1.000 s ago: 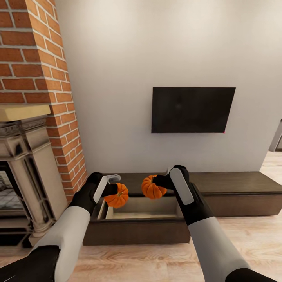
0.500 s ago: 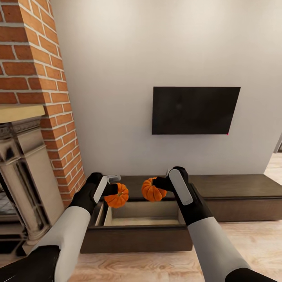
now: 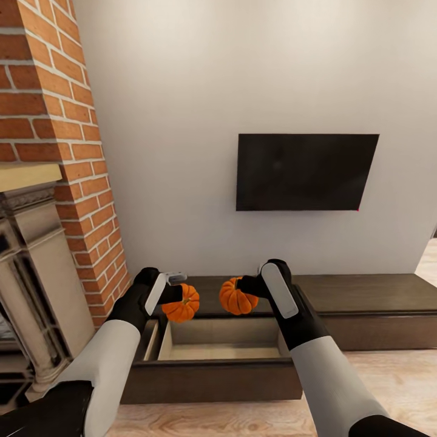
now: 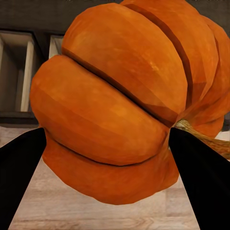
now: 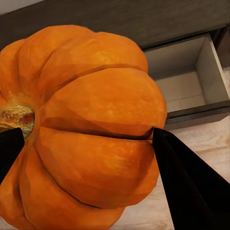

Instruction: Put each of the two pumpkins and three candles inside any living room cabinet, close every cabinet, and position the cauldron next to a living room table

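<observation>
Since the earlier frames the whole head view has slid closer to the wall: the fireplace has drifted toward the left edge, and the open drawer now sits lower and wider beneath the arms, which keep the same pose relative to the camera.

At far left stands the brick chimney (image 3: pixel 54 139) with the pale stone fireplace surround (image 3: pixel 36 285) below it. Next comes the left gripper (image 3: pixel 173 290), its fingers (image 4: pixel 19 177) closed against the sides of the left pumpkin (image 3: pixel 181 303); that pumpkin hangs in the air above the left end of the open drawer (image 3: pixel 221 349). In the left wrist view the left pumpkin (image 4: pixel 129 100) sits between the dark fingers, its stem off to one side.

The drawer is pulled out of the long dark cabinet (image 3: pixel 364 297), showing its pale beige inside. Just beside the first fruit, apart from it, the right pumpkin (image 3: pixel 237 296) is clamped in the right gripper (image 3: pixel 246 285), held above the cabinet's top edge behind the drawer. The right wrist view shows the right pumpkin (image 5: pixel 91 124) pinched between the fingers (image 5: pixel 191 182), with the open drawer beyond it.

A black television (image 3: pixel 303 172) hangs on the white wall above.
</observation>
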